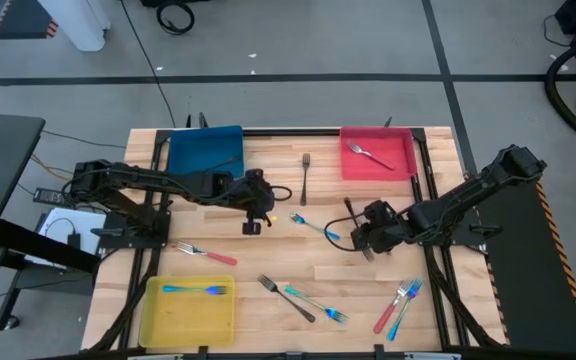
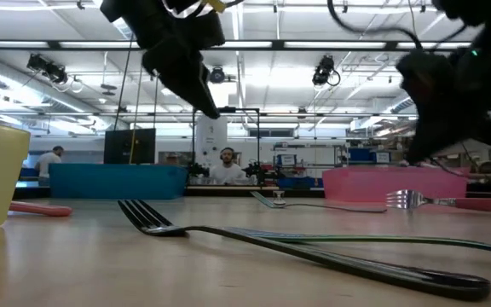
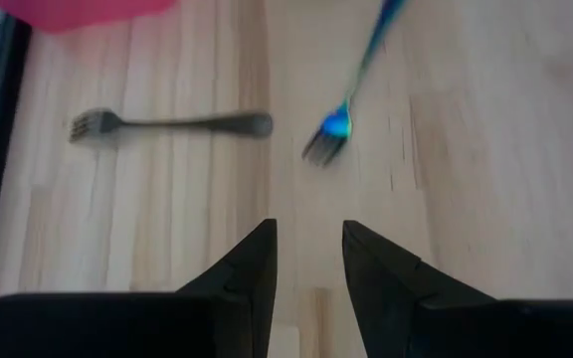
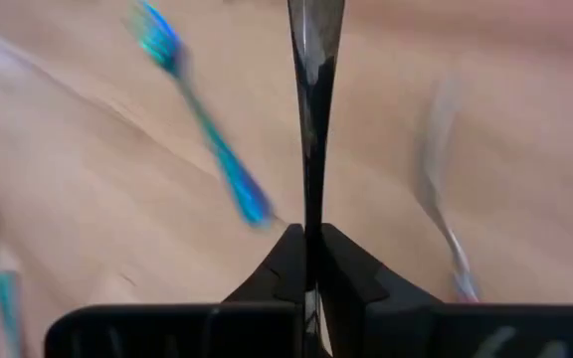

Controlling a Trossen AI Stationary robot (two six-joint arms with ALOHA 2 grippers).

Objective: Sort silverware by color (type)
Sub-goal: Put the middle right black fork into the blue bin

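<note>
High: right gripper (image 1: 368,243) mid-table (image 1: 268,250), jaws clamped on dark utensil (image 1: 369,250); teal fork (image 1: 315,227) just beside. Left gripper (image 1: 252,222) jaws parted, empty.
Low: wood surface, bright hall behind, person (image 2: 226,167) seated.
Left wrist: grey fork (image 3: 167,124) ahead of jaws.

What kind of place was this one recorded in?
Most likely a large robotics lab or workshop hall: the low view shows long ceiling lights, people at benches beyond the wooden table, and the high view shows cables on the floor.
</note>
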